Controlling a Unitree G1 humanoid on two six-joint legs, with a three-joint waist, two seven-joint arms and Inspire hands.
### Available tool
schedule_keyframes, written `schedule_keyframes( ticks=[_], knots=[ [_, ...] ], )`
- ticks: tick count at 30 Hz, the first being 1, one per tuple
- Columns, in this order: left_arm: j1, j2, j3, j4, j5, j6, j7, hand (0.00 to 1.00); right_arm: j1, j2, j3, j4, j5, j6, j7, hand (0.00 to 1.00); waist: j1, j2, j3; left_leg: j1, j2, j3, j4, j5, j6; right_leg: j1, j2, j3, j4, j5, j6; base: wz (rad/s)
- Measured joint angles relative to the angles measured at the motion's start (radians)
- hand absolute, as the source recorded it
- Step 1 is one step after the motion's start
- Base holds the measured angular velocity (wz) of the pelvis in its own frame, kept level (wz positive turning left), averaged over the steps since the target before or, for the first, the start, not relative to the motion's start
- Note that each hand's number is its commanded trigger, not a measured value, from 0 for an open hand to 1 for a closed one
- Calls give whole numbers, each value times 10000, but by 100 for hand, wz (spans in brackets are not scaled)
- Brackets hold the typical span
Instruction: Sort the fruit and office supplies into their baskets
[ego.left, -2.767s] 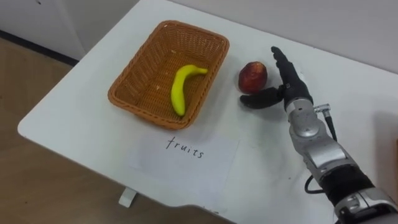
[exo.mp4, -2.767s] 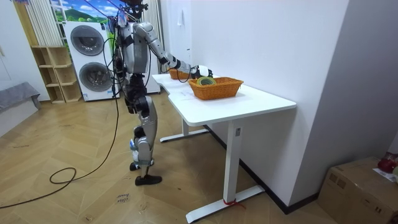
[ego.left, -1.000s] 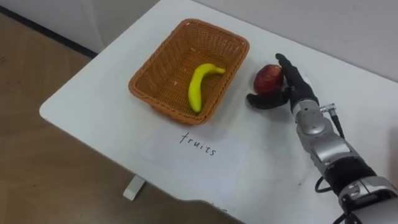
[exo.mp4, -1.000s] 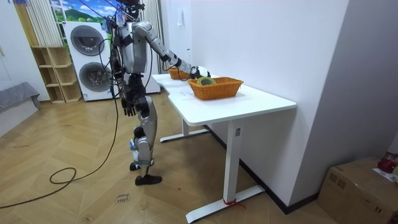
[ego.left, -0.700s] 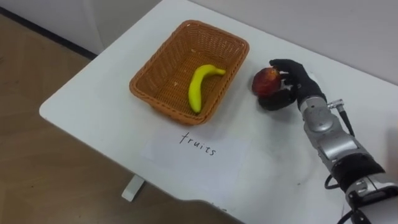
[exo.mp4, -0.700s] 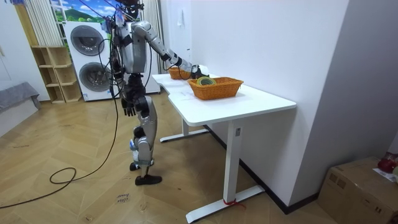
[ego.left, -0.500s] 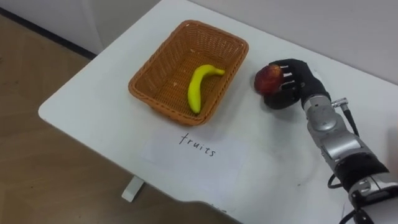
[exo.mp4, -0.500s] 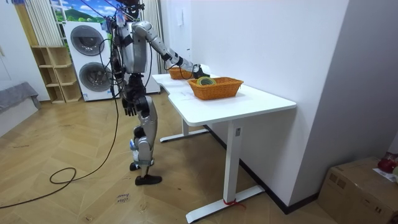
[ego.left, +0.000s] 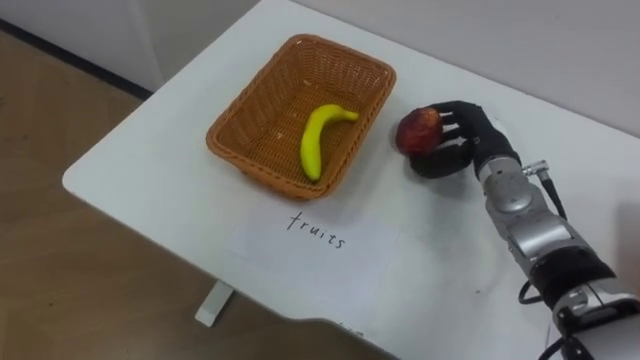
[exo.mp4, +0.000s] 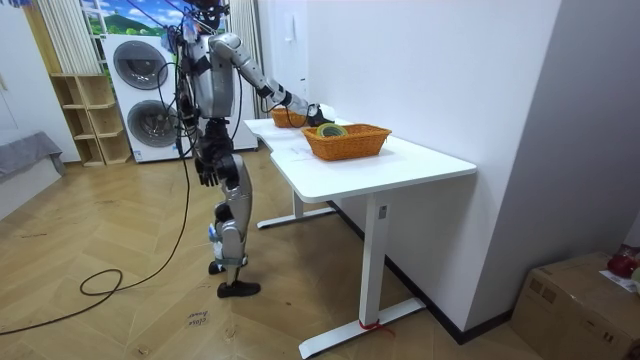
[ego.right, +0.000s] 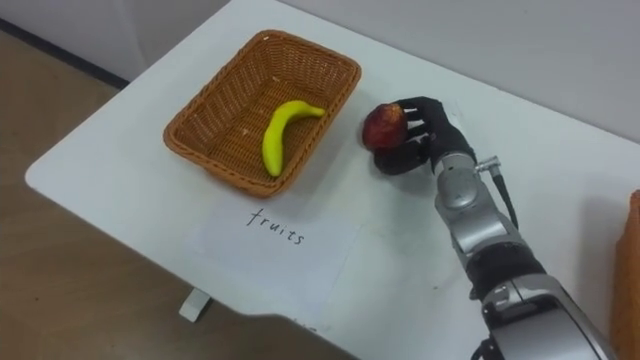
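Right hand (ego.left: 470, 138) with its fingers and thumb curled round a red apple (ego.left: 417, 130), the fingers (ego.left: 458, 120) lying over the top and far side of the fruit and the thumb beneath it. The apple sits just beside the right-hand end of a woven wicker basket (ego.left: 258, 112), outside its rim and over the white table (ego.left: 160, 170); whether the fruit rests on the tabletop or is held slightly off it cannot be told from the eye views. A yellow banana (ego.left: 318, 142) lies lengthwise on the floor of this basket, its stem end toward the far right corner. A white sheet of paper (ego.left: 322, 245) bearing handwriting lies flat on the table, in front of the basket's near rim. In the room view the robot stands upright at the table's end on the room view's left, in front of two stacked washing machines (exo.mp4: 140, 95), with its right arm stretched out over the tabletop. A second wicker basket (exo.mp4: 348, 142) stands nearer the camera on the same table. The left hand (exo.mp4: 207, 168) hangs beside the hip; whether it is open or closed is not discernible at this distance.
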Motion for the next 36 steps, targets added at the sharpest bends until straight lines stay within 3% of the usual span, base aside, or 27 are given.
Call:
schedule_keyframes(
  ticks=[5,14,21,27,33,36],
  knots=[
    [331,12,143,-398,32,26,-2,0,29,19,-11,-153,301,212,325,100,-209,103,-89,172,4,23,-53,1,0,171,-1,17,-27,-3,4,1],
    [370,21,299,-446,26,25,0,0,57,35,-2,-269,437,422,637,100,-373,87,-105,477,29,173,-170,4,2,352,7,157,-25,-3,4,-4],
    [391,5,668,-435,12,13,323,0,844,18,-387,-2667,656,422,368,100,-816,56,-167,806,49,302,-241,5,3,620,26,265,-51,-5,7,-4],
    [421,-75,1011,-417,18,9,477,0,1153,14,-623,-3234,650,428,242,100,-1137,56,-169,1089,52,347,-341,8,10,891,32,287,-39,-10,17,-2],
    [519,-340,1364,-454,28,18,588,0,1218,-5,-1197,-4773,642,430,165,100,-1361,248,-287,1219,62,370,-399,10,13,995,98,386,-29,-9,14,-2],
    [448,-323,1361,-304,10,-6,635,0,1205,-26,-1276,-5368,658,410,147,100,-1347,258,-284,1285,68,367,-396,12,12,1029,105,408,-23,-10,14,0]
  ],
)
